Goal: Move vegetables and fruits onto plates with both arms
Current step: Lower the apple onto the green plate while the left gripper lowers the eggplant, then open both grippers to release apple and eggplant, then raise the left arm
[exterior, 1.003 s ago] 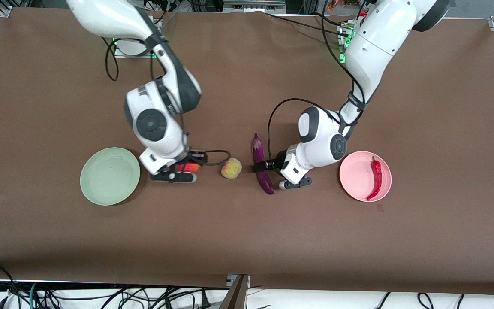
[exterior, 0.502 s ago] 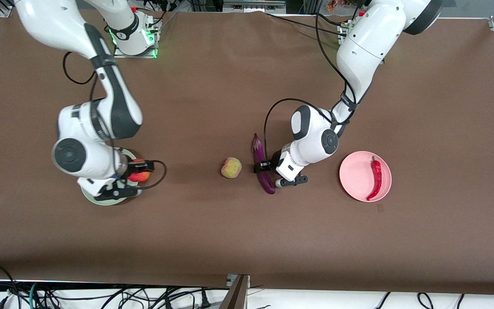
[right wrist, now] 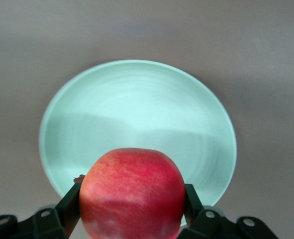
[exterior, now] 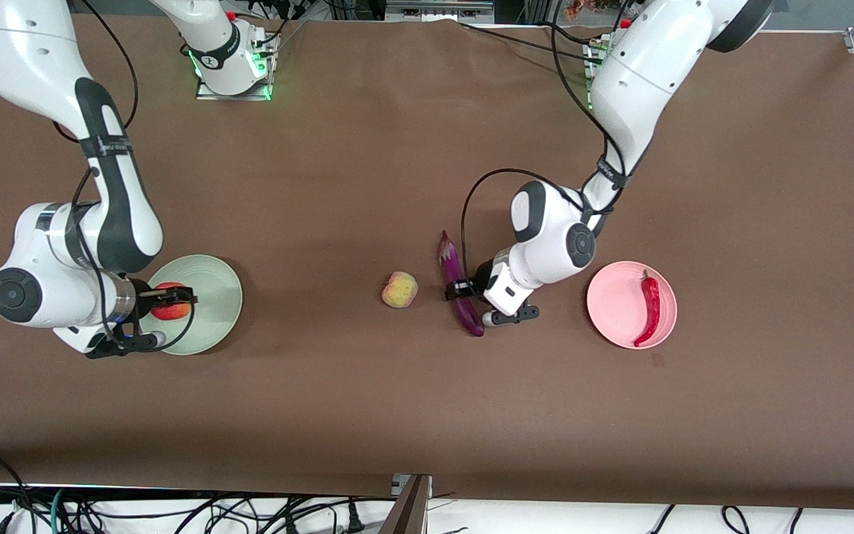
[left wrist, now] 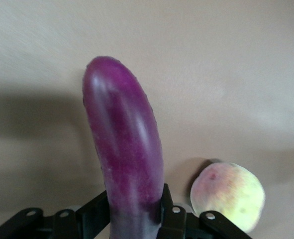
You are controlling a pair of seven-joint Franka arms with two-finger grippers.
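My right gripper (exterior: 173, 300) is shut on the bright red fruit (exterior: 168, 310) and holds it over the pale green plate (exterior: 212, 293). In the right wrist view the red fruit (right wrist: 132, 191) sits between the black fingers (right wrist: 71, 205) with the green plate (right wrist: 137, 114) below. My left gripper (exterior: 459, 289) is shut on the middle of the purple eggplant (exterior: 469, 317), low at the table. The eggplant (left wrist: 124, 144) fills the left wrist view, and the yellow-green fruit (left wrist: 227, 195) lies beside it. The red chili (exterior: 650, 308) lies on the pink plate (exterior: 614, 304).
The yellow-green fruit (exterior: 399, 289) rests on the brown table between the two plates, close to the eggplant. The right arm's base (exterior: 233, 63) and the left arm's base stand at the table's far edge. Cables hang below the near edge.
My right arm has carried the red fruit from beside the yellow-green fruit to over the green plate. My left gripper has shut on the eggplant, whose nearer end has shifted slightly.
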